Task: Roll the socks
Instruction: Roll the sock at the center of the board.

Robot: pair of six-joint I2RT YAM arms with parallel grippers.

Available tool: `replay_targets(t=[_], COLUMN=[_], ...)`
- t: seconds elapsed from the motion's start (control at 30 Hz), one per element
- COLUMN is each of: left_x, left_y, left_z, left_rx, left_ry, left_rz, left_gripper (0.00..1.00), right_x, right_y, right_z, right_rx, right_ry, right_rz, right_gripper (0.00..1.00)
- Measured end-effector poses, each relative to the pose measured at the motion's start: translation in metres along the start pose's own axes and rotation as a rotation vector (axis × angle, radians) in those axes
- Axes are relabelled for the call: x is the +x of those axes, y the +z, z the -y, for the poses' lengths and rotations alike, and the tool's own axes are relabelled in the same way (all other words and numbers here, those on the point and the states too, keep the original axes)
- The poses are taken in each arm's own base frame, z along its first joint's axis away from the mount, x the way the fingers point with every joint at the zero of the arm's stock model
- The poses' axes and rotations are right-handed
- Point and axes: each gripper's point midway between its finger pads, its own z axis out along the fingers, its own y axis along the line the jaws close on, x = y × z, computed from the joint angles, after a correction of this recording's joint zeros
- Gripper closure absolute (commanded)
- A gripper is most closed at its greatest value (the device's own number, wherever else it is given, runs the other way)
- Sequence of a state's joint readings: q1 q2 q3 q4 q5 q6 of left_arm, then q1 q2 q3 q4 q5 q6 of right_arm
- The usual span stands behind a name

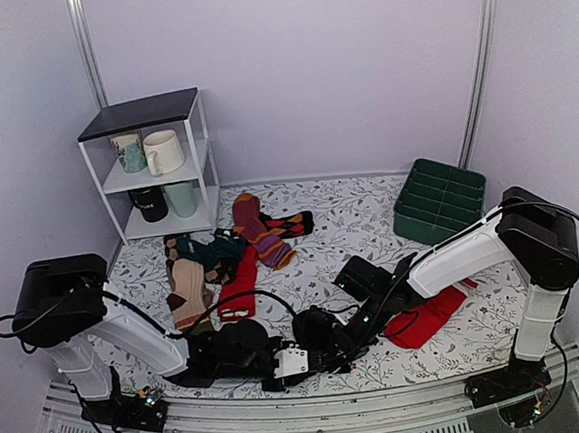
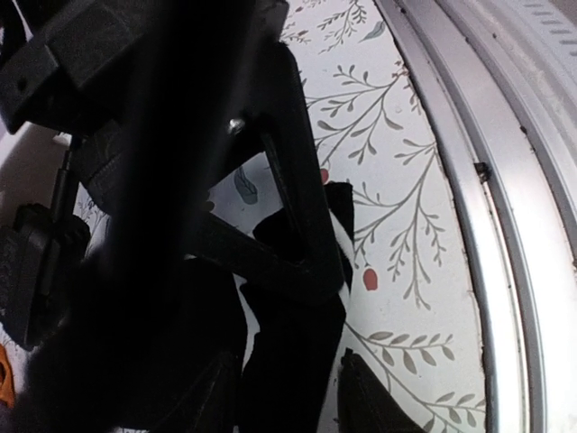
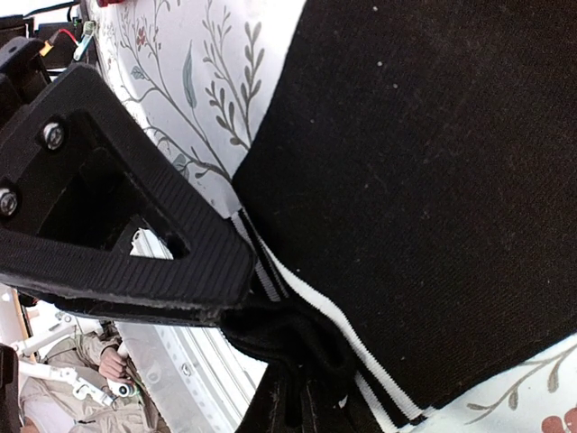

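— Where are the socks [image 3: 433,162]?

— At the near middle of your tabletop [image 1: 369,205], close to the metal rail [image 2: 505,180], right where your two arms meet. From the right wrist you see a broad black panel close to the lens, with the thin white stripes of the cuff [image 3: 315,311] running along its lower edge.

— And the right hand [image 1: 327,342]?

— It looks clamped on that cuff. The fabric bunches up tight against the ribbed pad of the one finger [image 3: 135,244] you can see. The other finger is hidden behind the sock.

— The left hand [image 1: 284,365]?

— You can't tell its state. Its wrist view is mostly dark. One triangular finger [image 2: 293,216] crosses the frame with black fabric lying beside and below it on the floral cloth.

— What else is around you?

— A red sock [image 1: 430,316] lies under your right forearm. A heap of mixed socks [image 1: 218,267] sits further back on the left, in front of a white shelf [image 1: 141,113] holding mugs. A green bin [image 1: 439,200] stands at the back right.
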State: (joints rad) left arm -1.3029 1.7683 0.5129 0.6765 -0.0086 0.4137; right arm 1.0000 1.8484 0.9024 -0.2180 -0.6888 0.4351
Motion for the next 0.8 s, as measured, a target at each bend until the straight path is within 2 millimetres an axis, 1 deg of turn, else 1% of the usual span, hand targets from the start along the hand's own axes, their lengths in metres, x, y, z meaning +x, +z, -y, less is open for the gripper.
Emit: replay_targets(t=[0.2,0.47,0.57,0.7,0.77,0.8], left_x=[-0.008,-0.011,-0.012,-0.012,-0.011,-0.010], left_y=[0.000,0.000,0.000,0.000,0.004,0.006], left_z=[0.001,0.001,0.002,0.004,0.005,0.005], left_rx=[-0.003,-0.002,0.003,0.013,0.018,0.019], left_ry=[0.007,-0.006,-0.012,-0.016,-0.017,-0.019], left_rz=[0.030,0.042,0.045,0.048,0.040,0.037], left_gripper=[0.59,0.60,0.63,0.71,0.74,0.78], right_x=[0.000,0.000,0.000,0.001,0.000,0.001], right_y=[0.000,0.000,0.000,0.001,0.000,0.001], right_z=[0.000,0.000,0.000,0.000,0.000,0.000], right_rx=[-0.002,-0.007,-0.010,-0.014,-0.018,-0.019], right_ry=[0.004,0.016,0.019,0.019,0.020,0.021], right_rz=[-0.001,0.001,0.002,0.003,0.004,0.004], right_gripper=[0.92,0.92,0.92,0.92,0.92,0.92])
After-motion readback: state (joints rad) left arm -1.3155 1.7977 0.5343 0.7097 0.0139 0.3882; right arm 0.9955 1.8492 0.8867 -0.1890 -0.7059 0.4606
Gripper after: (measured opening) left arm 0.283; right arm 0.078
